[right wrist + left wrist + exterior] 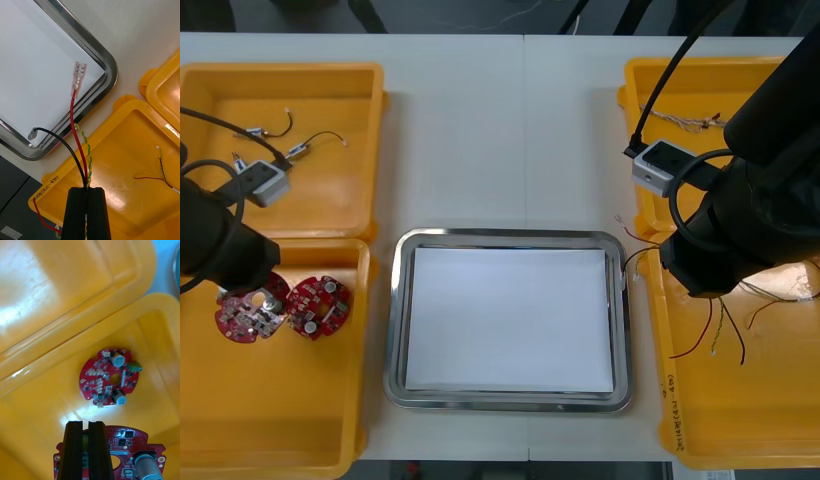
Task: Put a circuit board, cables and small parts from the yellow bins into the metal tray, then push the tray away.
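Above near-right yellow bin [740, 420]: right gripper [87, 189] clamped on red, black and yellow-green cables [72, 112], ends pointing at white-lined metal tray [505, 236] just leftward; left gripper [85, 425] pinches round red circuit board [123, 442].

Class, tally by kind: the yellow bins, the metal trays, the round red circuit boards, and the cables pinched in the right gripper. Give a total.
Yellow plastic bins: 4
Shiny metal tray, white inside: 1
Round red circuit boards: 2, one gripped by the left gripper
Cables shut in the right gripper above the near right bin, black, red, twisted yellow-green: 3
Total: 10
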Available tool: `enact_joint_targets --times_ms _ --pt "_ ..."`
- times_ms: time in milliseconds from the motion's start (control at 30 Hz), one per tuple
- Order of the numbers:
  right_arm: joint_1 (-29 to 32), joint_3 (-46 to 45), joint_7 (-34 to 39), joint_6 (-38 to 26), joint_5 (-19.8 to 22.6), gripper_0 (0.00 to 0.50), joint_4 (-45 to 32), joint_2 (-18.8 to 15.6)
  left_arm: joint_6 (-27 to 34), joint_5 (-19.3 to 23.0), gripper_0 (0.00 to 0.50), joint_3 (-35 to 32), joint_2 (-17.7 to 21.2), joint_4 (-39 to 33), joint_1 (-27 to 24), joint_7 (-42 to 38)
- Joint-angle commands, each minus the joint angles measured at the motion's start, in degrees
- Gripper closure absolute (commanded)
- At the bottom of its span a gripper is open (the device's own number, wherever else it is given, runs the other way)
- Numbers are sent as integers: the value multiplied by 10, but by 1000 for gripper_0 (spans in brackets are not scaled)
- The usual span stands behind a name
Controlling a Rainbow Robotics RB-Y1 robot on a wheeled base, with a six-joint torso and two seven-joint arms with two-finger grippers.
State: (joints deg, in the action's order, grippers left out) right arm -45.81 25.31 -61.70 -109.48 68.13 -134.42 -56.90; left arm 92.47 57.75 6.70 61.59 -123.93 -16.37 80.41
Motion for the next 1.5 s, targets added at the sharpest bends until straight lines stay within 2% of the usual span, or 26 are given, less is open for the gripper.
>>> enact_joint_targets --times_ms 33,400,767,1033,1500 --pt "-20 4 13 -3 1 500 -15 7 5 -10 500 57 -23 -18 -74 -46" --pt "-20 4 13 -3 1 500 -15 7 4 -35 500 159 -72 -18 -176 -126" --pt "-20 4 15 -2 1 500 -16 7 3 -100 500 263 -139 -18 -245 -223" --pt "-20 4 18 -3 1 500 -18 7 2 -164 500 347 -176 -17 -275 -302" --pt "-20 4 24 -5 3 500 -18 7 -52 -230 500 453 -181 -17 -274 -390"
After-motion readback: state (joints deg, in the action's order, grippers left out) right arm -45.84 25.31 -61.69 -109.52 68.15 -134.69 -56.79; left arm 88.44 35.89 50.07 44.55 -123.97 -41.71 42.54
